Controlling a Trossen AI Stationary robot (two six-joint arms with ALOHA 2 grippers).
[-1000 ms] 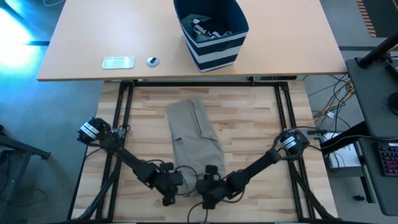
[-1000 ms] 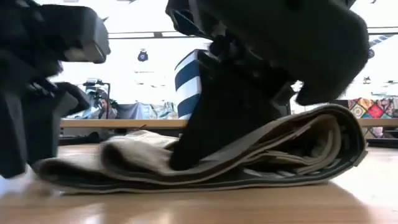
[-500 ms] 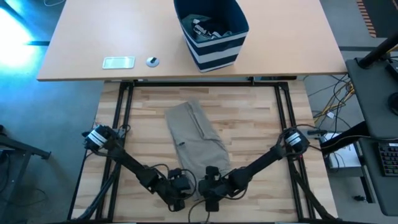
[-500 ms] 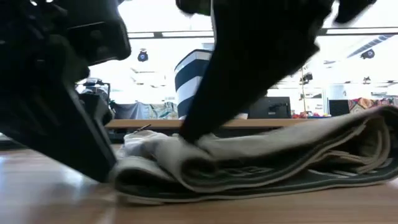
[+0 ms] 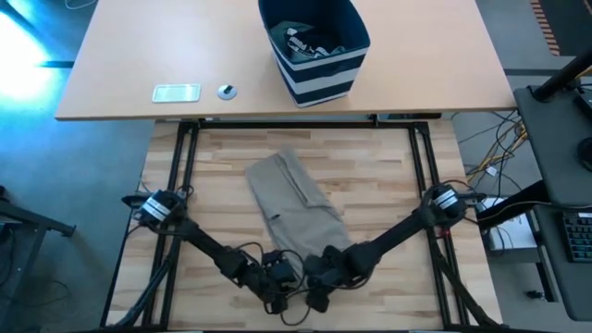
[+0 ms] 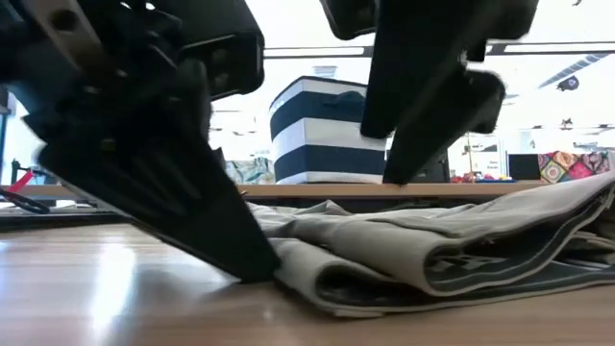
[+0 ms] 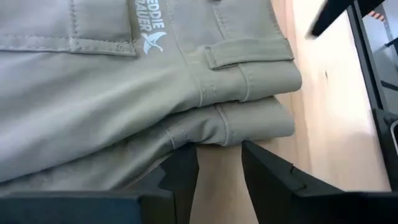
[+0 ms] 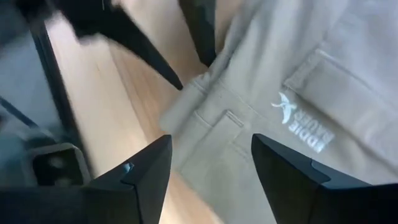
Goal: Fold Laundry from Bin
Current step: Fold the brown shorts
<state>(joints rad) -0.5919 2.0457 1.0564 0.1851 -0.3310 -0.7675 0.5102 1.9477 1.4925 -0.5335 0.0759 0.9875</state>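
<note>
1. Both claws are seen low at the near edge of the wooden table, close together.
2. Left claw: its fingers are parted with a narrow gap, and bare wood is seen between them; nothing is gripped.
3. Just ahead of the left claw lies the folded corner of the beige garment, its edge near the fingertips; whether it is touched cannot be told.
4. Right claw: its fingers are spread wide and empty, held above the garment's corner, with cloth and wood seen between them.
5. In the low view, the right claw is seen lifted clear of the cloth, while the left claw reaches down to the tabletop at the garment's edge.
6. The garment is laid flat in a long folded strip, stretching away from both claws toward the far side; white lettering is seen by a pocket.
7. Well beyond the claws, on the tan desk, the striped bin is stood, with grey pieces inside.
8. A white device and a small round object are set to the bin's left.
</note>
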